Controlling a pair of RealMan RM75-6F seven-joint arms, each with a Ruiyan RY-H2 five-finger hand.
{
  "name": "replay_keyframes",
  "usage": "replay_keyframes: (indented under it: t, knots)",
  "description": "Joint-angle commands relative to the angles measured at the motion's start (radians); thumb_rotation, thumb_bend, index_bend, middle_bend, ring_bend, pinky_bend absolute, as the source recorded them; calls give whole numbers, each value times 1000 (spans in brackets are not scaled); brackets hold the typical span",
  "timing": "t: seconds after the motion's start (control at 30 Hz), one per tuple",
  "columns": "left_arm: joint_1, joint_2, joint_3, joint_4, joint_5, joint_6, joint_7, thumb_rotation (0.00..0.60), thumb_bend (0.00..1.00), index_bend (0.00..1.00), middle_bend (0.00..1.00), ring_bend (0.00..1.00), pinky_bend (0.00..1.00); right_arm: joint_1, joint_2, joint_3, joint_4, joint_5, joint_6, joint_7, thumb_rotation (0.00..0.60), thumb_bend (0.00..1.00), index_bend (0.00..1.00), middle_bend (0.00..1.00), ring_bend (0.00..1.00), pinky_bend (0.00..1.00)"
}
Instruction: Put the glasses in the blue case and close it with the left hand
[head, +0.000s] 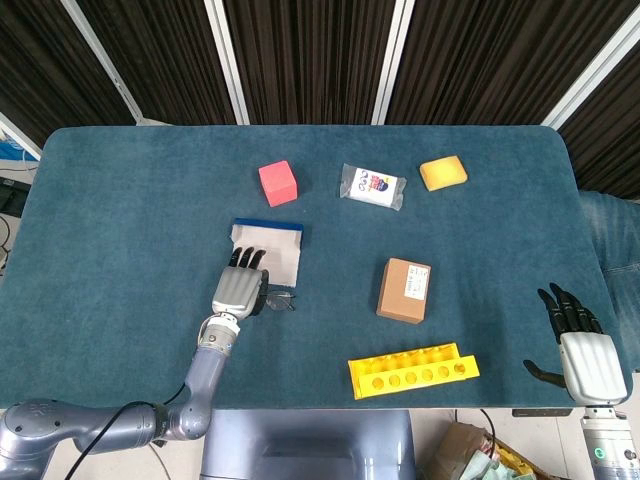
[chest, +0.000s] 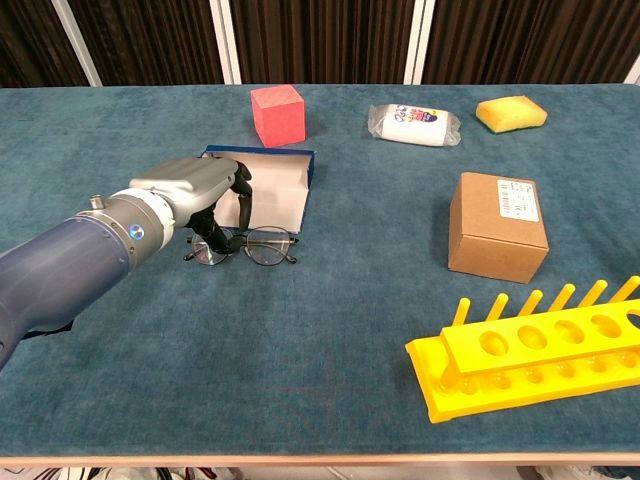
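Now the left hand pinches the thin wire-framed round glasses just before the open blue case; lift level, lower gently inside; right hand idles, fingers spread.

No text could be read anywhere. The brown cardboard box, at the right of the table, carried a white label on its top (only small dark print, too fine to make out). The clear packet at the far side showed a coloured printed design, also illegible.
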Motion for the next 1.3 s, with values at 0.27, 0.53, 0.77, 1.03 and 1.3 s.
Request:
replay_keyframes:
  t: [0.27, 0.53, 0.77, 1.03, 1.3]
  knots:
    - [0, -10, -7, 15, -5, 2, 13, 600, 375, 545, 107, 0, 0, 0, 1, 0, -3, 2, -3, 2, 600, 81, 0, 0, 90, 187]
    - [-2, -16, -6, 26, 2, 4, 26, 600, 375, 540, 106, 0, 0, 1, 3, 0, -5, 7, -6, 3, 600, 82, 0, 0, 91, 187]
    - [2, -20, -6, 38, -4, 3, 37, 600, 382, 540, 108, 0, 0, 0, 3, 1, -6, 8, -6, 5, 600, 82, 0, 0, 91, 187]
    - [5, -21, -9, 43, -6, -2, 38, 600, 391, 550, 114, 0, 0, 1, 3, 2, -8, 10, -6, 7, 600, 84, 0, 0, 91, 187]
    - [8, -16, -13, 35, -1, 4, 41, 600, 427, 576, 129, 0, 0, 1, 3, 2, -11, 14, -10, 10, 600, 86, 0, 0, 90, 187]
